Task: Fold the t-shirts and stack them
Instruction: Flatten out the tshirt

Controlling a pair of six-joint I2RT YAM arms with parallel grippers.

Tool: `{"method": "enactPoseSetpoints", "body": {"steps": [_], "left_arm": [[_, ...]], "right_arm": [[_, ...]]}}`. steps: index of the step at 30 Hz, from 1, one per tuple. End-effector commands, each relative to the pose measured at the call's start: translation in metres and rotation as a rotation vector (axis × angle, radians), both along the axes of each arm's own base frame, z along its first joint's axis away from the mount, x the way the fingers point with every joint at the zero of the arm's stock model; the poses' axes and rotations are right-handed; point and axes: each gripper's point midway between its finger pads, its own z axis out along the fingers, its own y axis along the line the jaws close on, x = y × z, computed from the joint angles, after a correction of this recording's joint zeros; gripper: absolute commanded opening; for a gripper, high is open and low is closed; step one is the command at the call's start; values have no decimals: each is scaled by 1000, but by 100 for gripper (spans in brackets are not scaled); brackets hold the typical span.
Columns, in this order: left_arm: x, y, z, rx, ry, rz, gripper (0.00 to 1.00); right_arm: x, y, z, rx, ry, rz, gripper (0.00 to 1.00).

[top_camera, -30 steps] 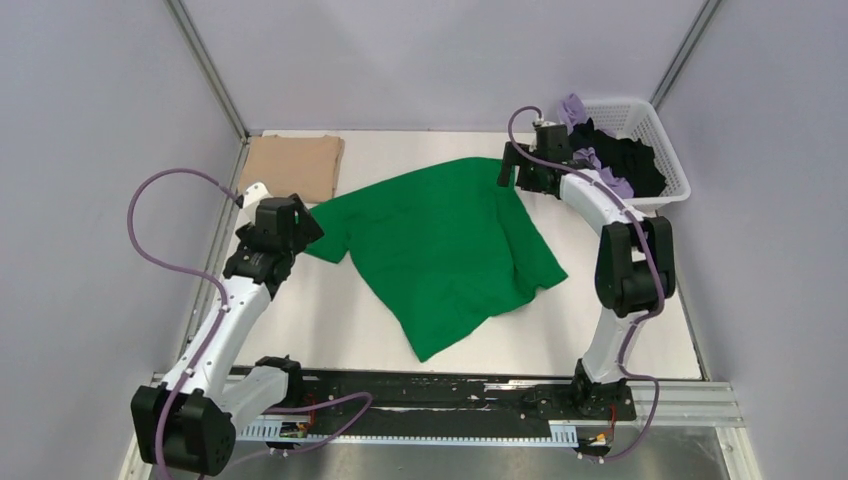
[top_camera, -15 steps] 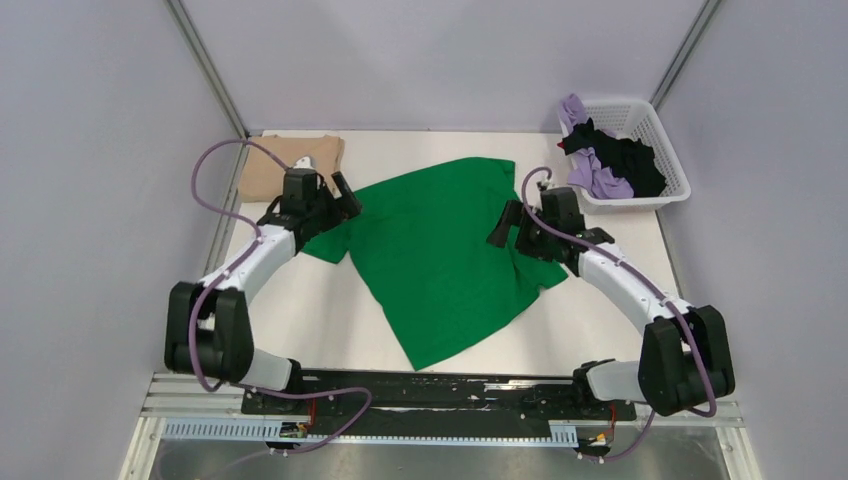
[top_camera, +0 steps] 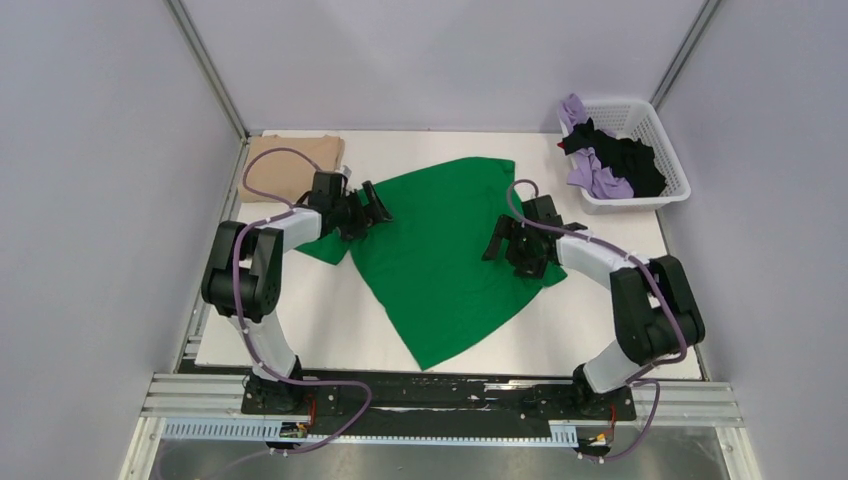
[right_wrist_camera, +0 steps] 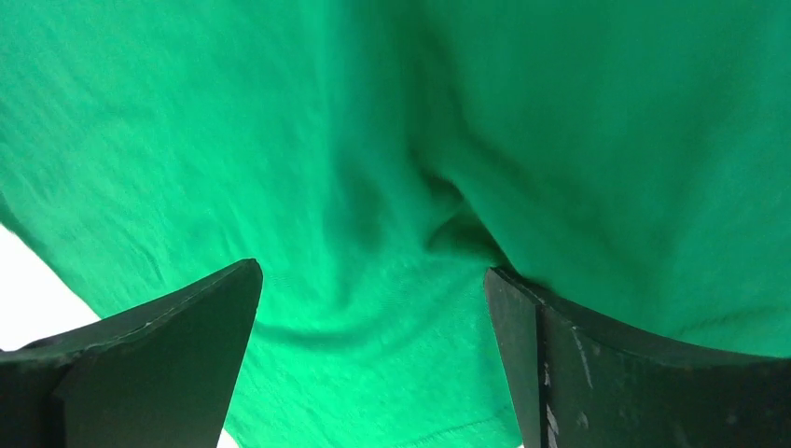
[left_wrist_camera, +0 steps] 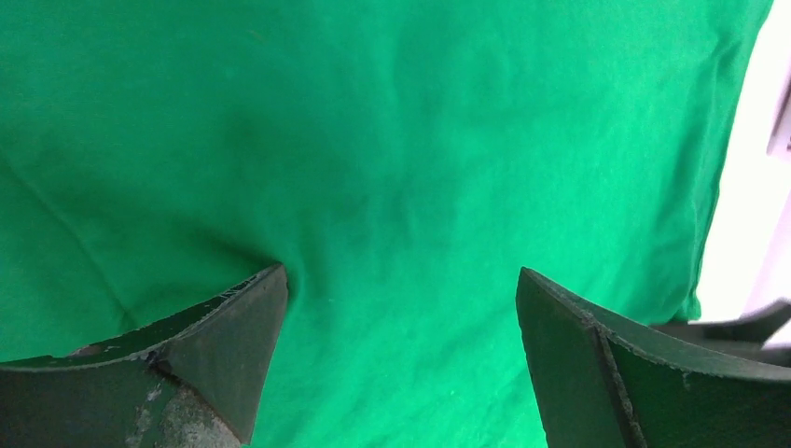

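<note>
A bright green t-shirt (top_camera: 440, 250) lies spread and rumpled across the middle of the table. It fills the left wrist view (left_wrist_camera: 401, 140) and the right wrist view (right_wrist_camera: 373, 140). My left gripper (top_camera: 378, 208) is open, low over the shirt's left shoulder area, with green cloth between its fingers (left_wrist_camera: 233, 336). My right gripper (top_camera: 507, 243) is open, low over the shirt's right side, its fingertips (right_wrist_camera: 532, 327) pressing into a fold of cloth. A folded tan t-shirt (top_camera: 290, 165) lies at the back left. Lilac (top_camera: 600, 180) and black (top_camera: 630, 160) t-shirts sit in the basket.
A white plastic lattice basket (top_camera: 660, 125) stands at the back right corner. Metal frame posts and grey walls close in the table on the left, back and right. The arm bases sit on a black rail (top_camera: 430, 395) at the near edge.
Both arms have swung in and down onto the green shirt: the left gripper from near the tan shirt to the right, the right gripper from near the basket to the shirt's right side.
</note>
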Motion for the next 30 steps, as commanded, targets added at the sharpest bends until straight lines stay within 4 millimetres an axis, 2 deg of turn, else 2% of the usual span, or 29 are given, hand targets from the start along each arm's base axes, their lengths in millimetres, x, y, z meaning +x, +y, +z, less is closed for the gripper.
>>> {"method": "enactPoseSetpoints", "body": {"steps": [1,7,8,9,12,14,16,18,19,20,21,22,23,24,25,26,27,28,29,30], "left_arm": [[-29,-26,-17,-18,69,-83,100],[-99,-61,-43,-4,201,-200,100],[-112,-74,-41,-12,211,-232,100],[-123,-79,-45,-13,228,-246,100],[-155,-117,-37,-57,231,-327,100],[-166,-139,-27,-89,209,-371,100],[-164,-159,-10,-118,145,-406,100],[-158,-172,10,-123,79,-446,100],[-150,-177,26,-108,34,-460,100],[-152,-172,26,-76,47,-458,100],[-143,-170,43,-52,-15,-451,100],[-145,-163,44,-21,-12,-443,100],[-140,-157,60,6,-70,-426,100],[-143,-149,63,30,-69,-417,100],[-143,-140,76,50,-114,-397,100],[-150,-129,72,78,-100,-389,100],[-151,-119,85,96,-140,-361,100],[-161,-105,77,136,-105,-351,100],[-162,-92,86,162,-135,-310,100],[-176,-76,76,208,-80,-303,100]], "right_arm": [[40,-24,-14,-70,7,-101,100],[112,-44,-12,-110,-42,-120,100],[124,-46,-14,-115,-45,-123,100],[136,-48,-16,-114,-45,-124,100],[172,-52,-18,-110,-67,-119,100],[200,-52,-14,-104,-101,-110,100],[222,-53,-6,-115,-126,-111,100],[235,-53,14,-120,-151,-105,100],[237,-53,26,-123,-169,-105,100],[237,-55,40,-129,-195,-108,100],[235,-58,56,-138,-221,-120,100],[229,-61,68,-148,-239,-130,100],[222,-65,92,-156,-281,-142,100],[211,-68,96,-175,-282,-153,100],[201,-73,107,-199,-303,-171,100],[187,-77,127,-212,-340,-189,100],[174,-79,133,-223,-350,-199,100],[161,-80,141,-220,-364,-207,100],[147,-81,146,-212,-373,-216,100],[135,-83,151,-200,-382,-231,100]]}}
